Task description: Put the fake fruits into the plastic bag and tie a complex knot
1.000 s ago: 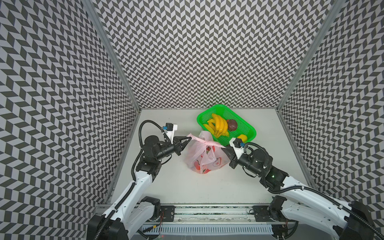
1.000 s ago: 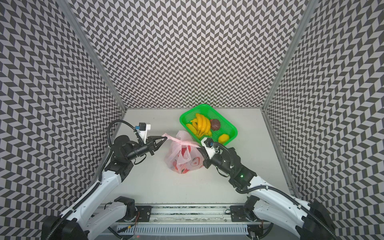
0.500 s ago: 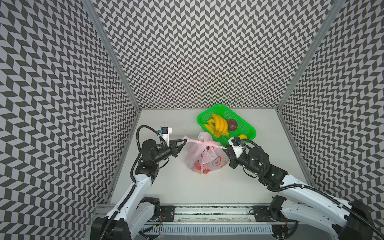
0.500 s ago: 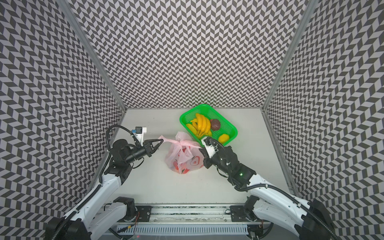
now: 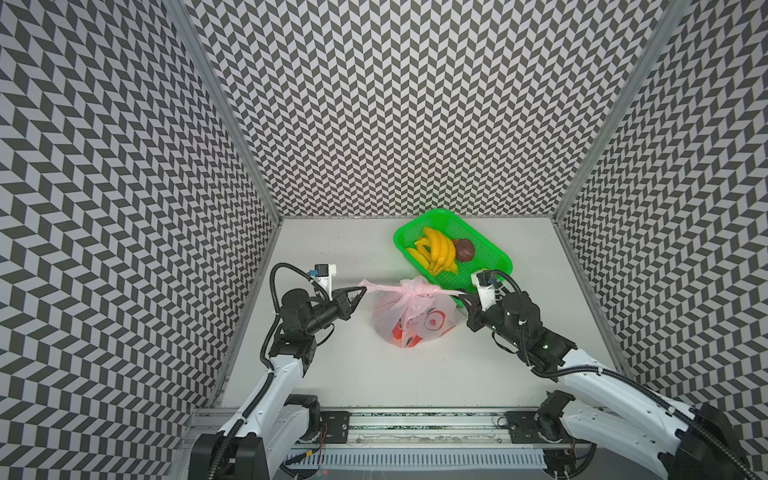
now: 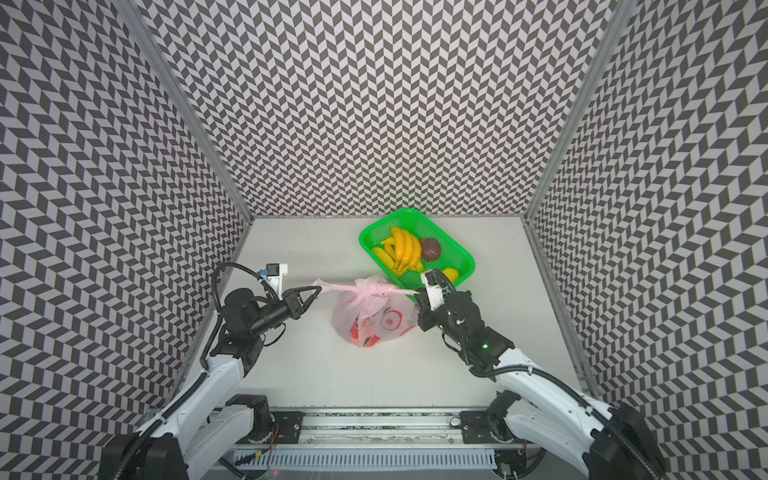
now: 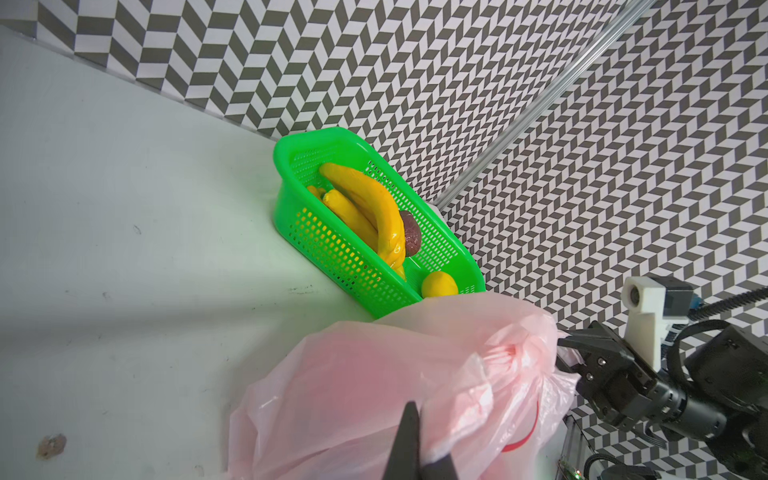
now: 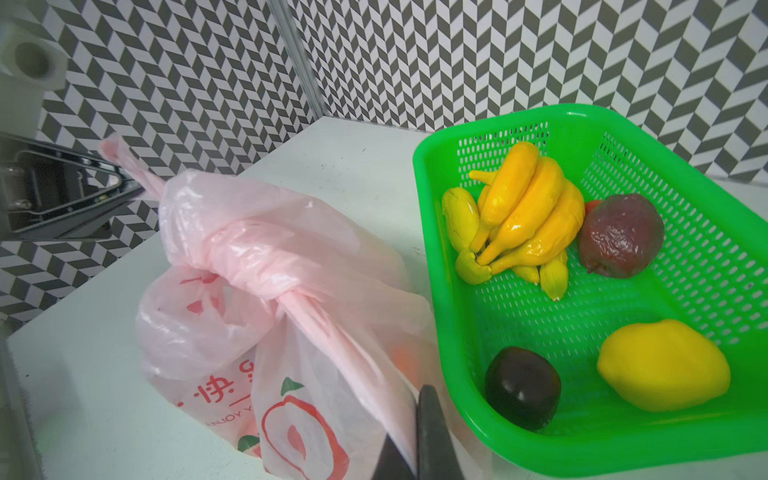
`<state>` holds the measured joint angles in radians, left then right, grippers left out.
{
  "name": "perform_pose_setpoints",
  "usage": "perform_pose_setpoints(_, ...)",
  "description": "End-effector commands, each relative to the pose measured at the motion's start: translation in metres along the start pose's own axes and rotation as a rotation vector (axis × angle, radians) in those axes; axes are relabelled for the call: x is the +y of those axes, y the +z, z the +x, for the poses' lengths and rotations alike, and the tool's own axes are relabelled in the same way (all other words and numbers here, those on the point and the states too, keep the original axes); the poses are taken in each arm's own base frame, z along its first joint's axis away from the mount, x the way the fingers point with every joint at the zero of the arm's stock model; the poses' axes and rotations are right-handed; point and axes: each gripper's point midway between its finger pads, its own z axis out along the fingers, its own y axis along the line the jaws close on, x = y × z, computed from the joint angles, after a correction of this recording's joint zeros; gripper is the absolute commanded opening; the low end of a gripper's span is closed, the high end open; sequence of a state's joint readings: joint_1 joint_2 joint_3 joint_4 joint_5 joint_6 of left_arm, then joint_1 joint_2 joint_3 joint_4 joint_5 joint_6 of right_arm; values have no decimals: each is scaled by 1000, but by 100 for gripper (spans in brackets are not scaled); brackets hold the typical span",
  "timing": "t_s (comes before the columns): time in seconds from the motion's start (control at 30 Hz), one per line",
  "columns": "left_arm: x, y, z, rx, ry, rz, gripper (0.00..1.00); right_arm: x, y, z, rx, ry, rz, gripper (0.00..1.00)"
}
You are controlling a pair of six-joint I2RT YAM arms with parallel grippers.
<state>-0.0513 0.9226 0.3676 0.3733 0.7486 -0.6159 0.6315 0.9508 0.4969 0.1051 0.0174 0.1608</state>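
While knot (image 5: 417,291) tops plastic bag (image 5: 415,328), left gripper (image 5: 363,289), right gripper (image 5: 460,296) clench its ends, seemingly taut.

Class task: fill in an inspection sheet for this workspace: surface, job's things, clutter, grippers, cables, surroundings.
Surface: pale tabletop, faint marks.
Job's things: plastic bag upright, knot on top; bananas, lemon, two dark round fruits in green basket.
Clutter: nothing seen.
Grippers: left gripper and right gripper each shut on a handle end.
Cables: black cable loops at both wrists, clear of the bag.
Surroundings: chevron-patterned walls, rail in front.
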Motion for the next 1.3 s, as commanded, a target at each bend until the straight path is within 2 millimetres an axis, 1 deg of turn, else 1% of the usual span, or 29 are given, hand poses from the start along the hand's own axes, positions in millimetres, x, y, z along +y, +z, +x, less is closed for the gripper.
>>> perform_pose_setpoints(0.0, 26, -13, -33, -163, 9, -133, 0, -46, -2, 6, -28, 90, 183, 0)
perform_pose_setpoints(0.07, 33, -16, -30, -172, -4, -152, 0, -57, -2, 12, -24, 115, 214, 0)
perform_pose_setpoints(0.23, 47, -23, -25, -202, -40, -191, 0, -76, -2, 25, -20, 180, 251, 0)
perform_pose_setpoints(0.4, 57, -27, -21, -212, -55, -220, 0, -86, -1, 35, -6, 215, 260, 0)
perform_pose_setpoints(0.53, 62, -29, -19, -212, -63, -231, 0, -90, -2, 38, -3, 232, 267, 0)
perform_pose_setpoints(0.6, 61, -29, -18, -208, -63, -224, 0, -88, -2, 37, -5, 231, 250, 0)
perform_pose_setpoints(0.73, 55, -27, -18, -197, -54, -193, 0, -73, -1, 26, -23, 216, 163, 0)
perform_pose_setpoints(0.97, 50, -25, -18, -186, -43, -166, 0, -65, 0, 22, -11, 200, 126, 0)
perform_pose_setpoints(1.27, 30, -15, -15, -162, -18, -103, 0, -44, 0, 11, -28, 175, 7, 0)
